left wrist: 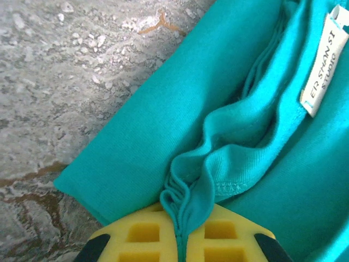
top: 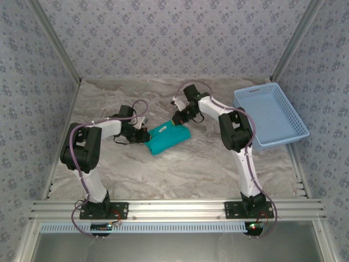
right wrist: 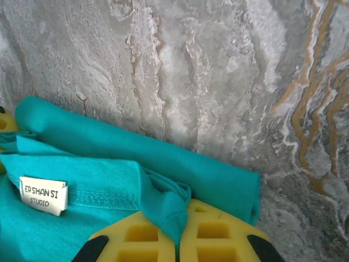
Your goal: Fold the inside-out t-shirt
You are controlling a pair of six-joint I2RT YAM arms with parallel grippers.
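Note:
The teal-green t-shirt (top: 168, 139) lies folded into a small thick bundle at the middle of the marble-patterned table, its white tag (top: 162, 130) on top. My left gripper (top: 143, 134) is at the bundle's left end, shut on a bunch of gathered cloth layers (left wrist: 188, 191); the tag (left wrist: 322, 71) shows up right in the left wrist view. My right gripper (top: 178, 121) is at the bundle's far edge, shut on a pinched fold of the t-shirt (right wrist: 174, 210). The tag (right wrist: 43, 195) sits at lower left in the right wrist view.
A light blue plastic mesh basket (top: 271, 114) stands at the right side of the table, close beside the right arm. Patterned walls and metal frame posts enclose the table. Bare marble surface (top: 180, 174) lies in front of the t-shirt.

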